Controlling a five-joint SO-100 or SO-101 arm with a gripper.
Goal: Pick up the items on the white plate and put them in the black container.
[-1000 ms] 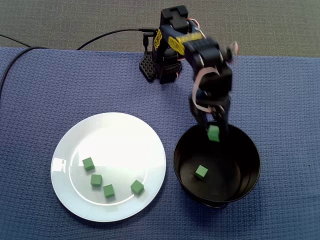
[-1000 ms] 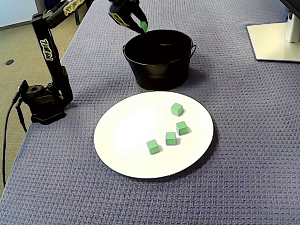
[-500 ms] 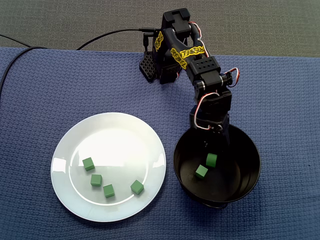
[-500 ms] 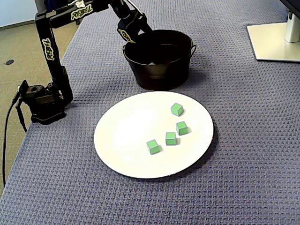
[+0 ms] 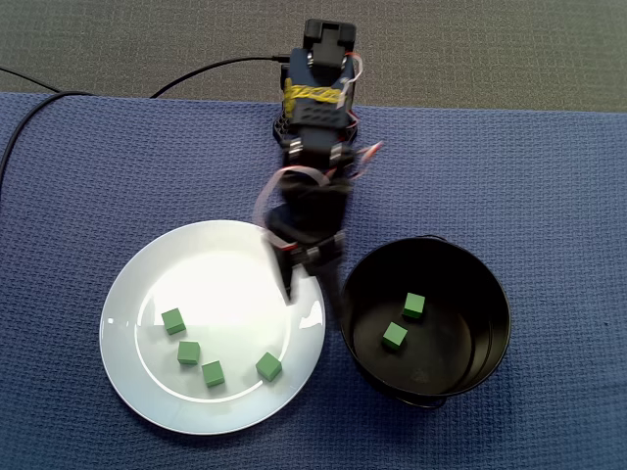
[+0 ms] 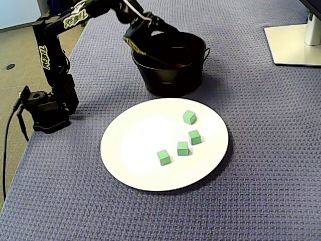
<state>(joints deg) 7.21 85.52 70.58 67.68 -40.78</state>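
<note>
Several green cubes lie on the white plate, among them one, one and one. Two green cubes rest inside the black container; the side fixed view hides them behind the container's wall. My gripper hangs blurred above the gap between the plate's right rim and the container. It is open and holds nothing.
The arm's base stands at the blue cloth's far edge with a black cable running left. A white monitor foot sits at the upper right of the side fixed view.
The gripper let the green cube fall into the container, where it now lies beside the other. The arm then swung out of the container toward the plate.
</note>
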